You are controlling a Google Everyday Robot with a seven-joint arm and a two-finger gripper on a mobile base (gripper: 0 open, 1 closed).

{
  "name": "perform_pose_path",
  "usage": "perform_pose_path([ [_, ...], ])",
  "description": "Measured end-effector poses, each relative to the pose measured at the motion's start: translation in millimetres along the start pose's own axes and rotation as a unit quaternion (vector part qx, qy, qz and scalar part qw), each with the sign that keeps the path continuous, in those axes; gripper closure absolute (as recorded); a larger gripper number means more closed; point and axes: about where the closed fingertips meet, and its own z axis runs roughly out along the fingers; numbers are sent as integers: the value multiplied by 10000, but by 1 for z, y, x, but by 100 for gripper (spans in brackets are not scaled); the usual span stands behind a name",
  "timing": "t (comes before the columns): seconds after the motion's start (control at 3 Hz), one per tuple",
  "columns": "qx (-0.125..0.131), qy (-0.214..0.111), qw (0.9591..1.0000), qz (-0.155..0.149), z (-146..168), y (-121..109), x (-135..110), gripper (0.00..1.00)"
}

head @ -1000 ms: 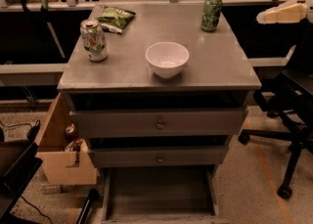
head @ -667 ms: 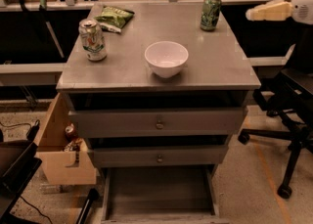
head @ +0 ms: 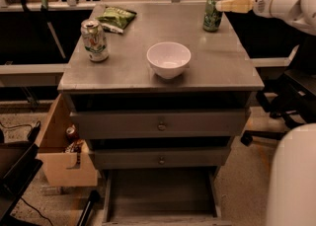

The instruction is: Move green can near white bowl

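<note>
Camera view: gripper (head: 220,5) beside green can (head: 212,18), far-right edge.

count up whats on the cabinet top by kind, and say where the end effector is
cans: 2 (green can, white-and-silver can)
bowls: 1 (white bowl)
snack bags: 1 (green snack bag)
total: 4
The end effector is at the back right corner, level with the green can's top; whether it touches the can cannot be told.
</note>
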Motion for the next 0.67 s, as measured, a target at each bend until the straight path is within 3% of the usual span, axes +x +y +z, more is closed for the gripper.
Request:
perform_pose_path([
  [0.67,-212,-75,9996,152,58,8,27,0],
])
